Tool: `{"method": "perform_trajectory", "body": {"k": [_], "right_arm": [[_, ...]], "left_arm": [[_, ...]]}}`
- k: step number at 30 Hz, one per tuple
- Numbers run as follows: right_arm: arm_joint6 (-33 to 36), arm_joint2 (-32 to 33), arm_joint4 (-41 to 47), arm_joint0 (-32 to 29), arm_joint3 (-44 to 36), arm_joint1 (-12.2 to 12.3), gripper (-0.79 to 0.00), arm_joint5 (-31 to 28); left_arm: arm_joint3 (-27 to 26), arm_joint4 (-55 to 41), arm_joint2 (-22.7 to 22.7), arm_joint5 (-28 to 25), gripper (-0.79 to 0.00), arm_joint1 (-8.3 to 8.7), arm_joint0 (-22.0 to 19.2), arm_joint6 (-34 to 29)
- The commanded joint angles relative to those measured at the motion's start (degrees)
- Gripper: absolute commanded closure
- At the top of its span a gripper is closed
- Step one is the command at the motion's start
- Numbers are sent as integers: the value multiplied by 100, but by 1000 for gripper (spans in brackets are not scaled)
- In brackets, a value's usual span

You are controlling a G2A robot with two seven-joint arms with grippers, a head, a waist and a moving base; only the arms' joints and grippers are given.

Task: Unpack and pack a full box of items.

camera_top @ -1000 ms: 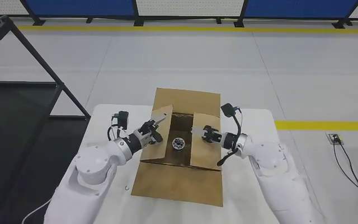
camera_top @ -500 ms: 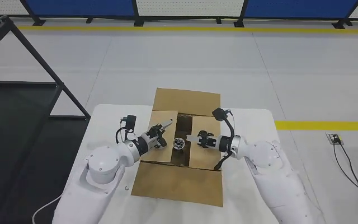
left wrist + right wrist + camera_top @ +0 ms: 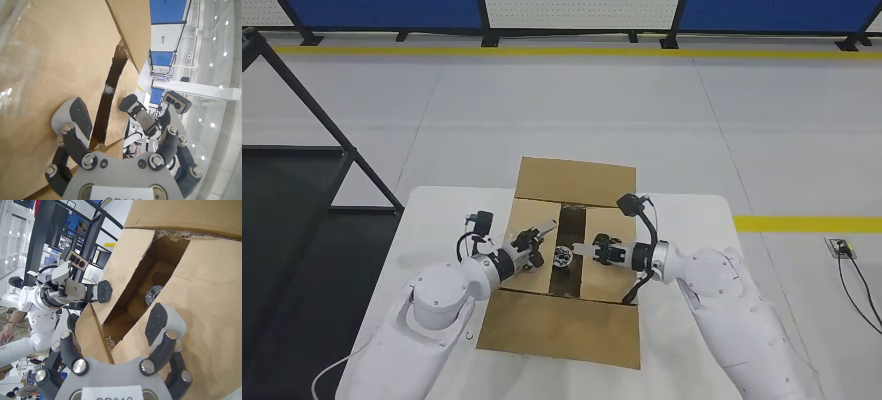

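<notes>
**Top view**
- Item 1: cardboard box (image 3: 560, 335), centre of white table (image 3: 427, 215). Near + far flaps laid outward. Both side flaps folded nearly shut w/ dark slot between.
- Item 2: left gripper (image 3: 533, 244), on left flap (image 3: 534, 213) at slot edge.
- Item 3: right gripper (image 3: 589, 248), on right flap (image 3: 612, 285), facing the left one across the slot.
- Item 4: metal part (image 3: 562, 257), round, in the slot, between the two grippers' tips and below them.

**Left wrist view**
- Jaws spread wide, nothing held.
- One pad (image 3: 80, 113) flat on left flap, just beside slot.
- Metal part seen through slot ahead of jaws, down inside box.
- Right gripper opp., beyond slot.

**Right wrist view**
- Jaws wide apart, empty.
- One pad (image 3: 157, 323) lying on right flap. Other finger raised in the air, tip in view.
- Metal part on box floor, just ahead of that pad.
- Left gripper's pad touching left flap across slot.
</notes>
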Motion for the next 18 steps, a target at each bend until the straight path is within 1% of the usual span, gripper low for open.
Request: {"method": "perform_trajectory", "body": {"k": [1, 13, 18], "right_arm": [[-9, -21, 12, 15, 17, 8, -785, -20], [-62, -143, 18, 115, 135, 51, -785, 15], [-61, -128, 27, 86, 12, 87, -785, -42]], "left_arm": [[15, 30, 22, -25, -785, -5, -4, 6], [64, 108, 40, -75, -785, -26, -10, 41], [-52, 31, -22, -133, -785, -30, 17, 18]]}}
